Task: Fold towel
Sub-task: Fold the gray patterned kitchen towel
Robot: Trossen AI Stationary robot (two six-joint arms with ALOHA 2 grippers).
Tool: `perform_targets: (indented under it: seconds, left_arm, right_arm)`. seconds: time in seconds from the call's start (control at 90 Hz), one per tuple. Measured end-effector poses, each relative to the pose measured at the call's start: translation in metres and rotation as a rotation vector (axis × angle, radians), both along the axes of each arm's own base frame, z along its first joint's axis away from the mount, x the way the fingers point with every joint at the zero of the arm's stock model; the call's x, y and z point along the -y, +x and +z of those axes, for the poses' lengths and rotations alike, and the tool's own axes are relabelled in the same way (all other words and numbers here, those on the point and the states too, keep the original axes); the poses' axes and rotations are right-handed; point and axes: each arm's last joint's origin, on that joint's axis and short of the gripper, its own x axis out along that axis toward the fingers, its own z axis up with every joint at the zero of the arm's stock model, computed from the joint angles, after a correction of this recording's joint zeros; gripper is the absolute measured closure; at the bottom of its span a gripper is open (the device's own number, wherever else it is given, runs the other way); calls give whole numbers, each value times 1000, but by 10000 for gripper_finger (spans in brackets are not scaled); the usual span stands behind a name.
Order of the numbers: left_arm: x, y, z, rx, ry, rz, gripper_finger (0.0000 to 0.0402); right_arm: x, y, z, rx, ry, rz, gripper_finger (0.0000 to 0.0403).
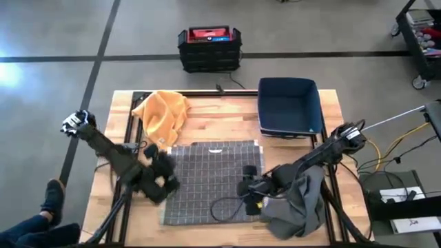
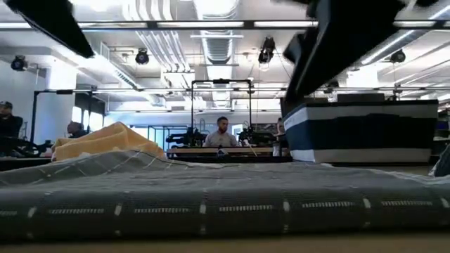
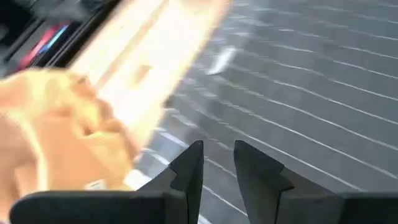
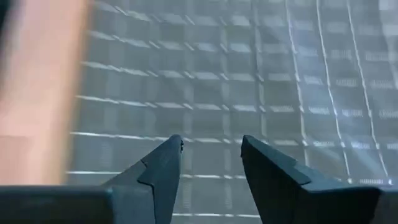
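High view: both grippers' jaws apart over grey towel (image 1: 213,180); no legible text.

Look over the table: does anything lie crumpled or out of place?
Yes. The orange cloth is bunched in a heap beside the flat grey towel, and a dark grey cloth slumps crumpled on the table top under the right arm.

Left gripper (image 1: 164,180) over the left edge of the grey towel (image 1: 213,180), fingers (image 3: 189,165) slightly parted, empty. Right gripper (image 1: 248,187) over the towel's right edge, fingers (image 4: 163,167) apart, empty. Both arms reach inward.
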Motion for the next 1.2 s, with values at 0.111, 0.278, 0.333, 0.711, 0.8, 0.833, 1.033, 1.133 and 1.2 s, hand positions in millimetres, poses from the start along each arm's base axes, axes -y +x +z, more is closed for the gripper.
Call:
perform_targets:
  seconds: [0.111,0.278,0.333,0.711,0.8,0.833,1.033,1.133,1.2]
  left_arm:
    - [-40,-3,-30,-92,-116,149,318]
    - [-76,-15,-76,-77,-351,295,275]
    - [-80,-17,-88,-23,-405,302,253]
    - [-80,-10,-116,177,-525,179,183]
    - [-72,5,-105,299,-530,79,198]
    - [-70,10,-102,325,-522,50,204]
    - [-60,34,-103,236,-438,-55,239]
    - [-54,47,-102,163,-384,-141,253]
    - [-54,47,-100,72,-356,-134,263]
  right_arm:
    - [7,0,-17,-67,35,-29,255]
    - [9,-11,-35,-143,64,-62,256]
    - [9,-13,-38,-149,79,-77,254]
    - [10,-20,-47,-147,98,-104,244]
    - [9,-20,-47,-138,102,-103,248]
    - [9,-20,-47,-138,102,-104,250]
    - [10,-20,-48,-138,101,-108,261]
    - [10,-20,-48,-139,101,-108,265]
    - [9,-20,-48,-140,103,-107,267]
